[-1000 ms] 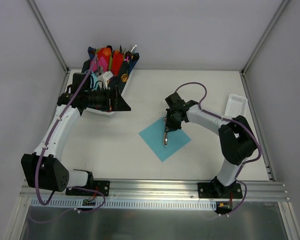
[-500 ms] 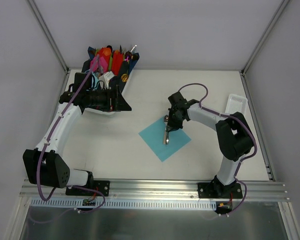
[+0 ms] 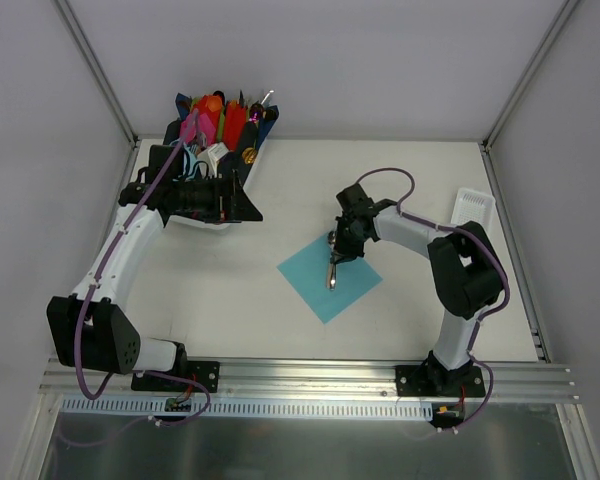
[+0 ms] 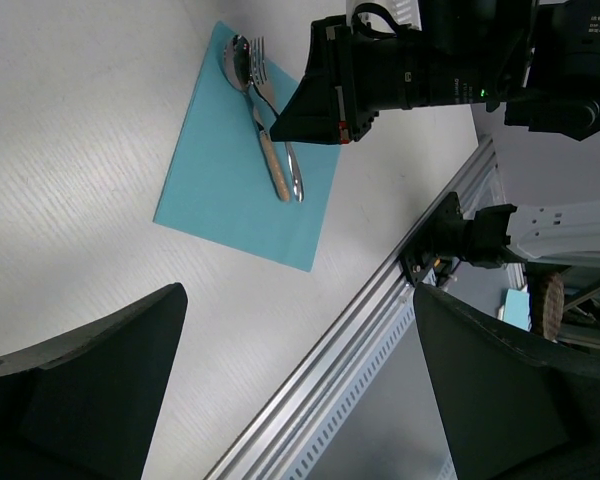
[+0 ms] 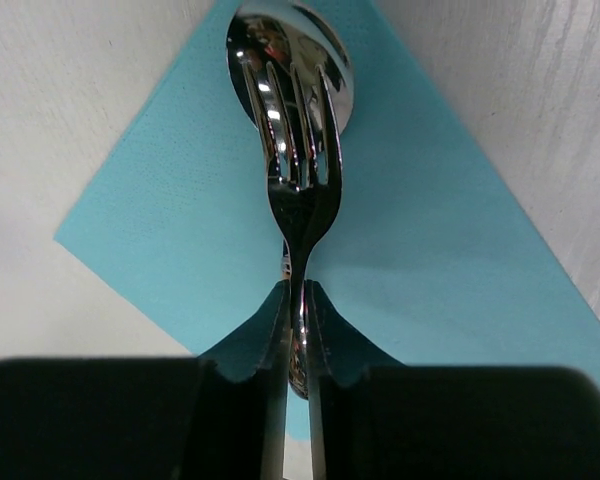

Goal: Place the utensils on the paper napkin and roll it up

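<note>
I count one teal paper napkin point(image 3: 325, 297) and two silver utensils point(image 4: 277, 178): one fork point(image 5: 300, 215), one spoon point(image 5: 280, 25). One white tray point(image 3: 473, 211) too.

Plain teal paper napkin point(image 3: 330, 278), shiny silver fork point(image 5: 298, 200) and spoon point(image 5: 285, 22), white table point(image 3: 230, 290), black right pincer point(image 5: 296, 292)

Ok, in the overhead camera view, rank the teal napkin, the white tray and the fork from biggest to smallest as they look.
1. Napkin, clearly the largest.
2. White tray, at the table's right edge.
3. Fork, a thin sliver over the napkin.
</note>
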You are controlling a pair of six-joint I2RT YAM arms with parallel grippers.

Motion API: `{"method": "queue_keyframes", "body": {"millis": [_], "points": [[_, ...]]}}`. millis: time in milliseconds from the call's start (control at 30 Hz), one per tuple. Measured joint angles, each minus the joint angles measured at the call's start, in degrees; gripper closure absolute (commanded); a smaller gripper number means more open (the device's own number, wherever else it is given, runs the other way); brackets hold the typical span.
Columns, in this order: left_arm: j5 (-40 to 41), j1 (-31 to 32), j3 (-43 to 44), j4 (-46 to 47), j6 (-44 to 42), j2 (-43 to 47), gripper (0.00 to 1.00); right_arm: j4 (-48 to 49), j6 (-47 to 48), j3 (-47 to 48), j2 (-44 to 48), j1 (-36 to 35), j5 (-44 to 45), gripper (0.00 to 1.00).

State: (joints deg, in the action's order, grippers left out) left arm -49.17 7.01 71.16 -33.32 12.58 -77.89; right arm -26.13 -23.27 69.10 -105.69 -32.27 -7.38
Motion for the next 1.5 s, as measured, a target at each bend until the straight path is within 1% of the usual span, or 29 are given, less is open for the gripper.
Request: {"method": "queue_keyframes", "body": {"millis": [100, 233, 633, 733, 767, 800, 867, 900, 933, 967, 1000, 1033, 1067, 1100, 1167, 1267, 1367, 1500], "points": [[0.00, 0.00, 0.07, 0.00, 0.00, -0.35, 0.01, 0.33, 0.00, 0.00, -0.02, 0.37, -0.44, 0.84], [0.07, 0.00, 0.09, -0.02, 0.00, -0.79, 0.01, 0.52, 0.00, 0.00, -0.02, 0.55, -0.83, 0.82], [0.13, 0.00, 0.81, 0.00, -0.22, -0.87, 0.01, 0.96, -0.28, -0.02, -0.02, 0.59, -2.12, 0.81], [-0.44, 0.00, 0.81, -0.02, -1.92, -0.87, 0.02, 1.70, -0.79, -0.46, 0.24, 0.59, -2.56, 0.80], [-0.59, 0.02, 0.81, -0.04, -2.62, -0.83, 0.05, 1.81, -0.98, -0.76, 0.57, 0.59, -2.67, 0.79], [-0.92, 0.02, 0.81, -0.04, -3.96, -0.72, 0.08, 2.01, -1.25, -1.25, 1.18, 0.59, -2.84, 0.75], [-1.36, 0.24, 0.70, -0.07, -7.39, -0.07, 0.17, 2.10, -1.64, -2.05, 3.15, 0.70, -3.30, 0.71], [-1.33, 0.59, 0.22, 0.13, -9.73, 0.72, 0.24, 2.03, -1.81, -2.34, 4.74, 0.79, -3.58, 0.64], [-1.14, 1.33, -0.50, 0.04, -12.33, 1.79, 0.35, 2.01, -2.05, -2.38, 6.47, 0.94, -3.96, 0.60], [-0.76, 2.51, -1.31, 0.00, -14.43, 2.82, 0.39, 2.32, -2.21, -2.38, 8.52, 1.22, -4.35, 0.56], [0.59, 4.74, -2.54, 0.15, -17.51, 4.26, 0.43, 2.38, -2.21, -2.38, 10.29, 1.60, -4.81, 0.49], [2.03, 7.85, -3.85, 0.09, -20.48, 5.66, 0.46, 2.49, -2.40, -2.38, 12.68, 2.19, -5.44, 0.48], [3.30, 10.86, -5.07, 0.00, -23.12, 6.86, 0.53, 2.64, -2.34, -2.38, 15.04, 2.91, -6.01, 0.46], [4.83, 15.39, -6.62, 0.15, -26.34, 8.07, 0.54, 2.89, -2.47, -2.38, 17.88, 4.02, -6.84, 0.45], [7.82, 23.69, -10.21, 0.50, -32.33, 9.90, 0.54, 3.37, -2.73, -2.40, 22.36, 6.25, -8.37, 0.45], [11.45, 33.35, -14.80, 1.16, -38.91, 10.12, 0.52, 4.07, -3.17, -3.52, 27.67, 9.92, -10.97, 0.44], [15.50, 39.45, -18.80, 3.45, -45.44, 8.48, 0.51, 4.46, -3.48, -7.08, 31.93, 12.79, -13.09, 0.44], [19.21, 45.22, -21.79, 8.50, -51.69, 5.11, 0.53, 3.80, -3.87, -13.00, 36.02, 15.21, -15.52, 0.44]]}}
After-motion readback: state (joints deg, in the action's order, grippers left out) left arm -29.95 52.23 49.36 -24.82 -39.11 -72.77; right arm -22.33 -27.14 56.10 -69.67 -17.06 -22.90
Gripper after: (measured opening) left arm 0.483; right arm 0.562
